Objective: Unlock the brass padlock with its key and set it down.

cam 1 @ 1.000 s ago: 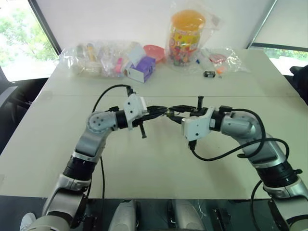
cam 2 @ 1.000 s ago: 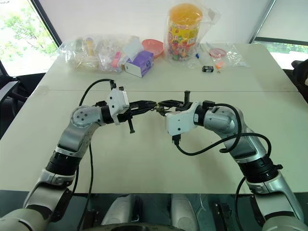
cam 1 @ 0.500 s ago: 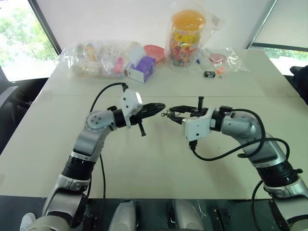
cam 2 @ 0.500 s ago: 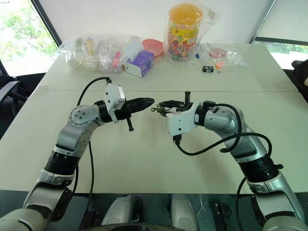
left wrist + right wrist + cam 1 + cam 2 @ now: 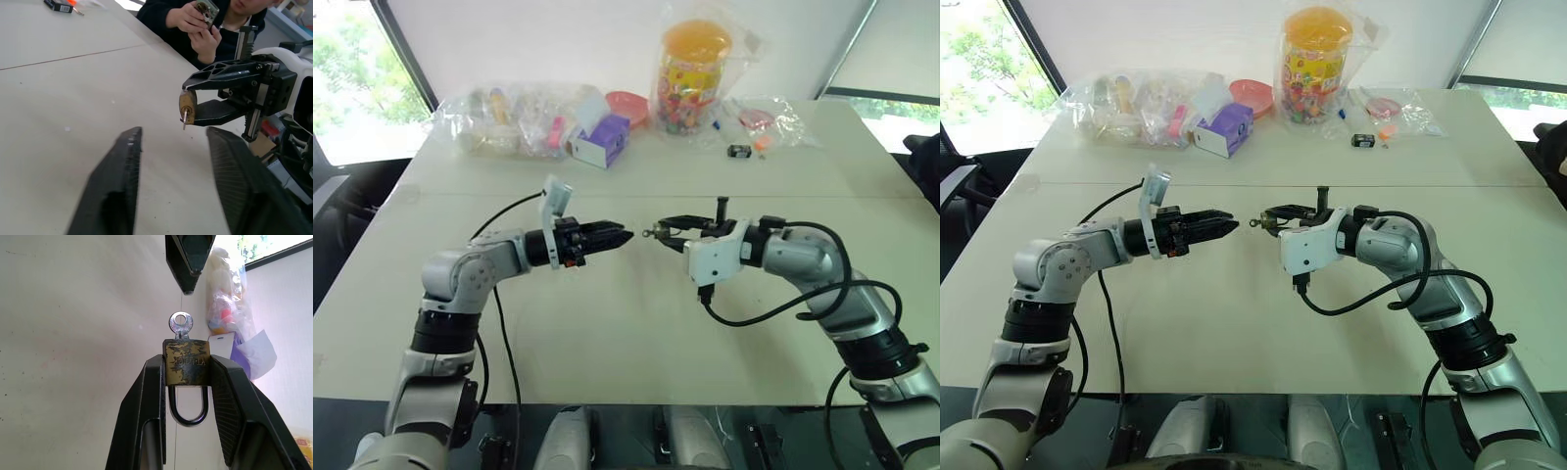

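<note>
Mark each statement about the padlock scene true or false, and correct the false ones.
1. The brass padlock is clamped between the fingers of the right gripper. True.
2. The key lies on the table. False: it sticks out of the padlock's body.
3. The fingers of the left gripper grip the key. False: they stand apart, with a gap between them and the key.
4. The padlock's shackle hangs between the right gripper's fingers. True.
5. A person's hands hold a small object beyond the table's edge in the left wrist view. True.
</note>
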Robot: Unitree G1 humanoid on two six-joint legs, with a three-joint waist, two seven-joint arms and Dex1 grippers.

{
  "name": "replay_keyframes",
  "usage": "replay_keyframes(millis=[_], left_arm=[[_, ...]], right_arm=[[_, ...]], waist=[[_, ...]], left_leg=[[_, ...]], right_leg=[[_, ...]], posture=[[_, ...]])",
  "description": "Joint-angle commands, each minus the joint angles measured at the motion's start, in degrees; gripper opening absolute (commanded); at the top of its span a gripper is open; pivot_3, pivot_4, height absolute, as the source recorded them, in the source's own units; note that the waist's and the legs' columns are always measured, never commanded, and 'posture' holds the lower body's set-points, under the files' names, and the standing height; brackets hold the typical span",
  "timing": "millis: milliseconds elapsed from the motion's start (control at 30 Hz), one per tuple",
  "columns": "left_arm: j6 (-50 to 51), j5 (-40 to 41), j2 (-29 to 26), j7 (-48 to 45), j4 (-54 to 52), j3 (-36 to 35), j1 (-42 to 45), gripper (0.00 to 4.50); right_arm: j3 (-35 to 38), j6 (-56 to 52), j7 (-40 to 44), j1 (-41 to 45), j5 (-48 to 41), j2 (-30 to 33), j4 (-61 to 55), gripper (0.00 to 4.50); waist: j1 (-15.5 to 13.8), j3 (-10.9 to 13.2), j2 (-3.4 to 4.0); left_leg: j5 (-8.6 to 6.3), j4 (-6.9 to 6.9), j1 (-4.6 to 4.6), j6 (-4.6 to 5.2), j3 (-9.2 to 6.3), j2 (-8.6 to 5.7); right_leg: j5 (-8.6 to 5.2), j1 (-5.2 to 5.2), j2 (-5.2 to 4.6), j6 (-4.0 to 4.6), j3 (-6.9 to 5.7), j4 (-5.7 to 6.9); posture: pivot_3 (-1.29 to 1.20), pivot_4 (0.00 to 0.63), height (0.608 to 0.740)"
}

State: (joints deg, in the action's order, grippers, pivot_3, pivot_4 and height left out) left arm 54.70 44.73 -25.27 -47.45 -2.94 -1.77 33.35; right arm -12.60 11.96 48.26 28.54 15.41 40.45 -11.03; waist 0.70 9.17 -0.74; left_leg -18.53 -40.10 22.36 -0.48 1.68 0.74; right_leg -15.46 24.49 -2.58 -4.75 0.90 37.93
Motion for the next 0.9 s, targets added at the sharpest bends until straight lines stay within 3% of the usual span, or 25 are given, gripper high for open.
replay_keyframes(millis=[33,500,600,767,900], left_arm=[[-0.5,0.7,0.1,-0.2,-2.7,-0.4,-0.1,3.38],[-8.7,-6.6,2.9,0.3,-1.6,3.3,-0.5,3.38],[-9.3,-7.2,3.6,0.2,-1.4,3.5,-0.4,2.54],[-9.6,-7.6,4.7,0.5,-1.0,3.4,0.2,0.04],[-9.8,-8.2,5.2,0.4,-1.4,3.9,0.1,0.04]], right_arm=[[0.8,0.1,-0.5,1.5,-0.3,0.0,-1.0,0.70],[0.8,-1.0,-0.4,1.2,-0.3,-0.1,-2.0,0.70],[0.8,-1.3,-0.4,1.1,-0.3,0.0,-2.2,0.70],[0.8,-1.6,-0.3,1.0,-0.3,0.0,-2.6,0.70],[0.7,-1.8,-0.3,1.1,-0.3,0.0,-2.7,0.70]], waist=[[0.0,0.0,0.00],[0.0,0.0,0.00],[0.0,0.0,0.00],[-0.1,0.0,0.00],[0.0,0.0,0.00]], left_leg=[[0.02,0.00,0.00,-0.03,0.00,0.00],[0.01,0.00,0.00,-0.02,0.01,-0.01],[0.01,0.00,0.00,-0.02,0.01,-0.01],[0.01,0.00,0.00,-0.02,0.01,-0.01],[0.01,0.00,0.00,-0.02,0.01,-0.01]], right_leg=[[0.00,0.00,0.00,0.00,0.00,0.00],[0.00,0.00,-0.01,0.00,0.01,-0.01],[0.00,0.00,0.00,0.00,0.01,-0.01],[0.00,0.00,0.00,0.00,0.01,-0.01],[0.00,0.00,0.00,0.00,0.01,-0.01]], posture=[[0.00,0.150,0.735],[0.00,0.150,0.735],[0.00,0.150,0.735],[0.00,0.150,0.735],[0.00,0.150,0.735]])
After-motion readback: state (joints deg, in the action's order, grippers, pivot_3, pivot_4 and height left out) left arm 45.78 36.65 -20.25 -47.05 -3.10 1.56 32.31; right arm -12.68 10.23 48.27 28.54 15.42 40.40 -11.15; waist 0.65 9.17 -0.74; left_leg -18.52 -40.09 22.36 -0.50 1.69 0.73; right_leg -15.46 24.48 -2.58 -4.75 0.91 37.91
